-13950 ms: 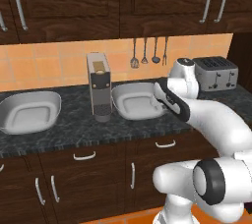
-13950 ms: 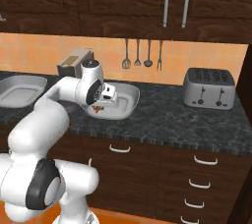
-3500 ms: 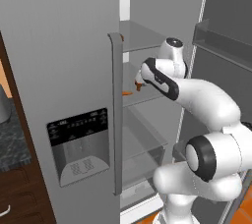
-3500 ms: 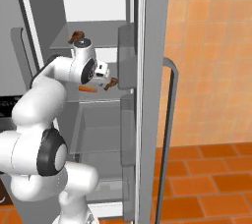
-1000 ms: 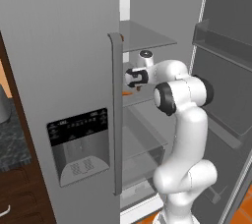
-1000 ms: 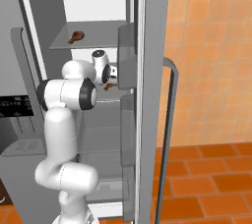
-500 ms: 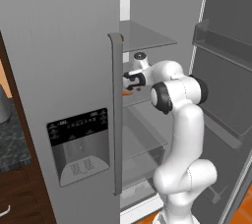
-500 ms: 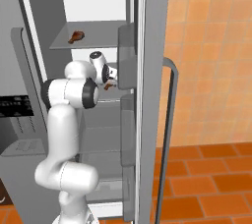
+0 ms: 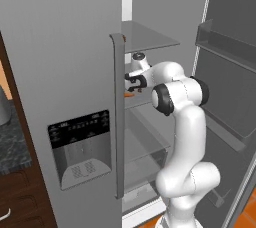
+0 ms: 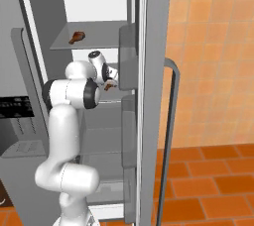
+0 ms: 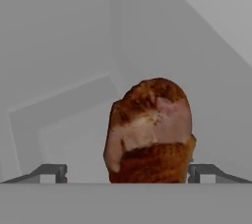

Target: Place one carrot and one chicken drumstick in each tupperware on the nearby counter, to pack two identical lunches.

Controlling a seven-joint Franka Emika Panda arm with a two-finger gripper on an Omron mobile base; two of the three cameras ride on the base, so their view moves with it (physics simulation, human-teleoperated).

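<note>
Inside the open fridge (image 10: 144, 96), the gripper (image 11: 127, 171) is reaching with jaws spread wide around a chicken drumstick (image 11: 150, 129), lying at lower centre of the hand view, unclamped.

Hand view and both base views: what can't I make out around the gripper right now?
- Drumstick: lower end hidden behind the grey band low in the hand view.
- Gripper: its fingertips hidden behind the fridge door handle in the left base view.
- Orange item: too small to identify.
</note>
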